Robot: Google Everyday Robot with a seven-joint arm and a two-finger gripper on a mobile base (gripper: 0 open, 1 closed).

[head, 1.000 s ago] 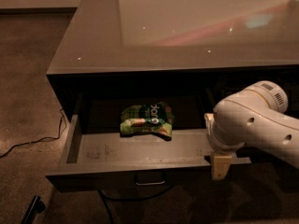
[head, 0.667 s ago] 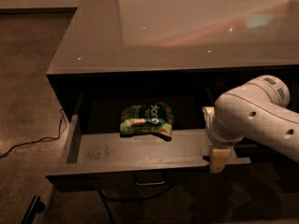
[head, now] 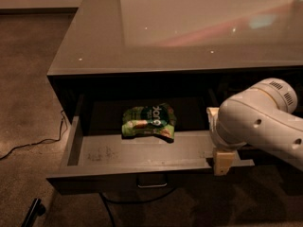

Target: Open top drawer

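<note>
The drawer stands well out with its front rim at the end effector, whose grip I cannot tell, so a further pull might slam its stops or jolt the bag lying deeper in beside it.

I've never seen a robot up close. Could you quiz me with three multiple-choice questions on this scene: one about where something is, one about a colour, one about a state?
1. Where is the end effector?
A) over the cabinet top
B) at the right of the front edge of the top drawer
C) down on the floor

2. What colour is the snack bag in the drawer?
A) red
B) blue
C) green

3. The top drawer is:
A) shut
B) pulled out
C) lying on the floor

Answers: 1 B, it sits at the drawer's front rim, toward the right end. 2 C, the wrapper is green. 3 B, its inner floor is exposed.
</note>
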